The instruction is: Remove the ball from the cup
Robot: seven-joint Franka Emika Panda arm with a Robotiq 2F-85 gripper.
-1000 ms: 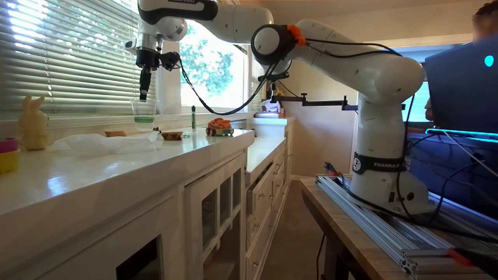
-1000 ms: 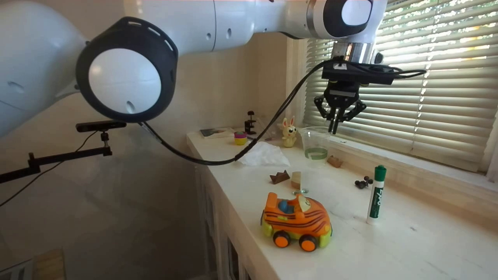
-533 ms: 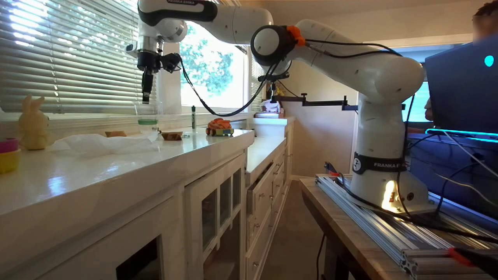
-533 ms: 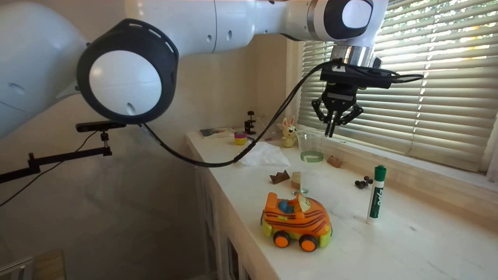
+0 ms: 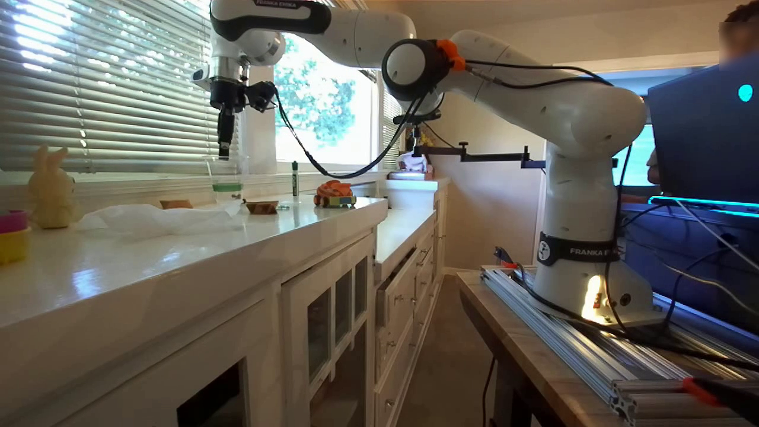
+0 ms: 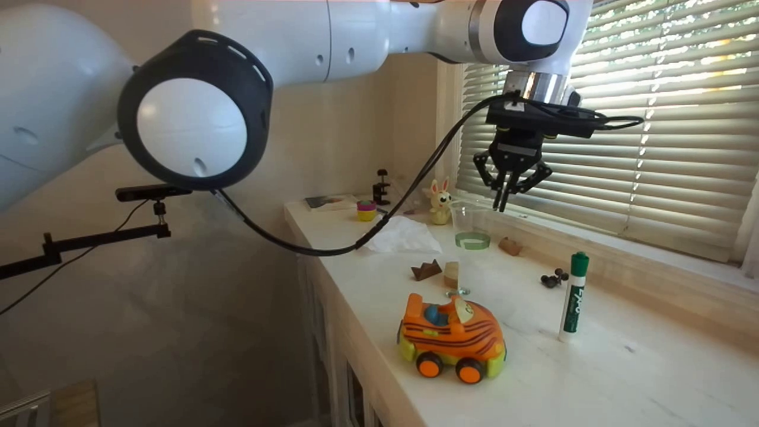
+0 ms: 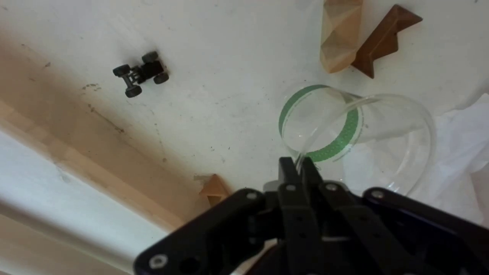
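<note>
My gripper [image 7: 297, 162] is shut on the rim of the clear plastic cup [image 7: 342, 139], which has a green band near its base. The cup hangs roughly upright below the fingertips in both exterior views, with the band showing near its base [image 6: 472, 240]. Whether its bottom touches the counter, I cannot tell. Above the cup's near side, the gripper [image 6: 500, 207] points down from the wrist. No ball shows inside the cup; the ball is hidden or out of view.
Around the cup lie a white paper sheet [image 6: 403, 234], a brown piece [image 7: 386, 40], a tan block [image 7: 341, 36] and a small black wheeled piece [image 7: 143, 72]. A yellow bunny [image 6: 440, 204], green marker [image 6: 574, 296] and orange toy car [image 6: 453, 338] stand on the counter. The window ledge [image 7: 88, 168] runs alongside.
The gripper and the cup in it have moved down a little and slightly toward the robot's base. The jaws have stayed shut throughout.
</note>
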